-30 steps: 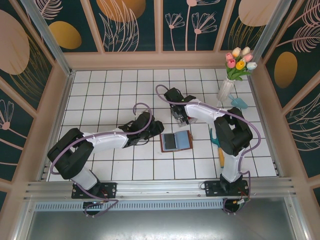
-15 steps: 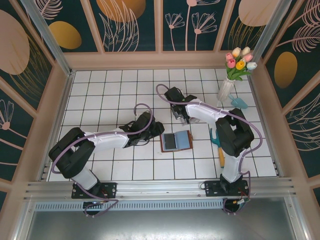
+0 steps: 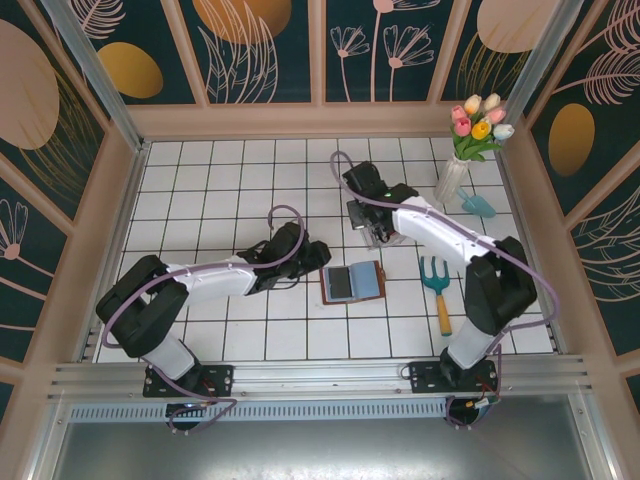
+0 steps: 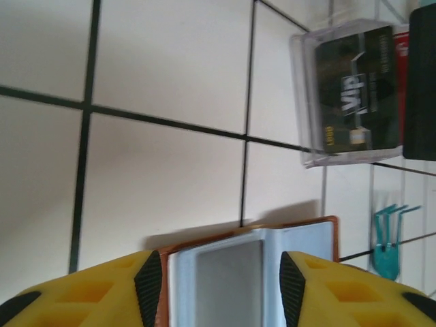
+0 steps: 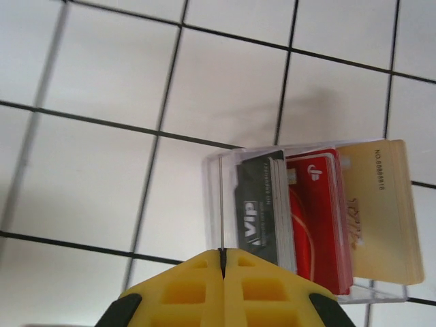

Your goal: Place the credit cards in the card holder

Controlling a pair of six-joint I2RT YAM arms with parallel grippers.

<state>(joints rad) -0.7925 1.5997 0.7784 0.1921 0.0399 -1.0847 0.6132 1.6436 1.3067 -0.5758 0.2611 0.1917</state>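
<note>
Right fingers (image 5: 184, 289) clenched, left fingers (image 4: 88, 296) parted.
Glossy credit cards (image 5: 315, 218) just above right tips; brown-rimmed card holder (image 4: 231, 272) between left ones.

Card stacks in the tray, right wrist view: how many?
3 in the tray: black VIP stack left, red stack middle, gold stack right. More cards may be hidden underneath.

The card holder (image 3: 352, 282) lies on the table (image 3: 200, 190) before me; behind it the tray (image 5: 212, 204) holds the credit cards (image 5: 310, 218); the fork (image 3: 437, 285) lies right of the holder.
</note>
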